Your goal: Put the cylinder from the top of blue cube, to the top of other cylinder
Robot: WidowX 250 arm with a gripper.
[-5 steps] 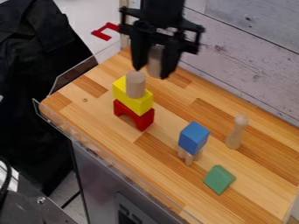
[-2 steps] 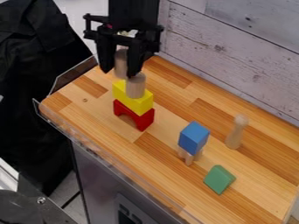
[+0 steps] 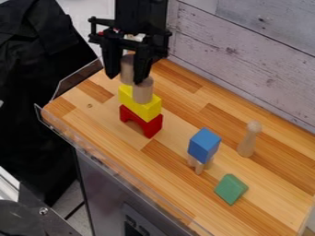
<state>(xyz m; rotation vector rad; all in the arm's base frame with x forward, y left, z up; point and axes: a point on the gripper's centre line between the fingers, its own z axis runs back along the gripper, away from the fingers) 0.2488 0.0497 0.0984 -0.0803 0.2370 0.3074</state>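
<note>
A plain blue cube (image 3: 203,145), yellow block (image 3: 139,105), red arch (image 3: 148,125), green block (image 3: 230,189) and beige wooden cylinders (image 3: 142,91) brighten a patchwork tan-and-brown wooden counter (image 3: 178,110).

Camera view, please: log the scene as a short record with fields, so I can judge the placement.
gripper: upper left, fingers around the held cylinder
held cylinder: upright, up and left of the standing cylinder in view; contact unclear
standing cylinder: on the yellow block
yellow block: on the red arch
blue cube: on wooden pieces, no cylinder on top
wooden peg: upright, right of the cube
green block: below the peg in view
</note>
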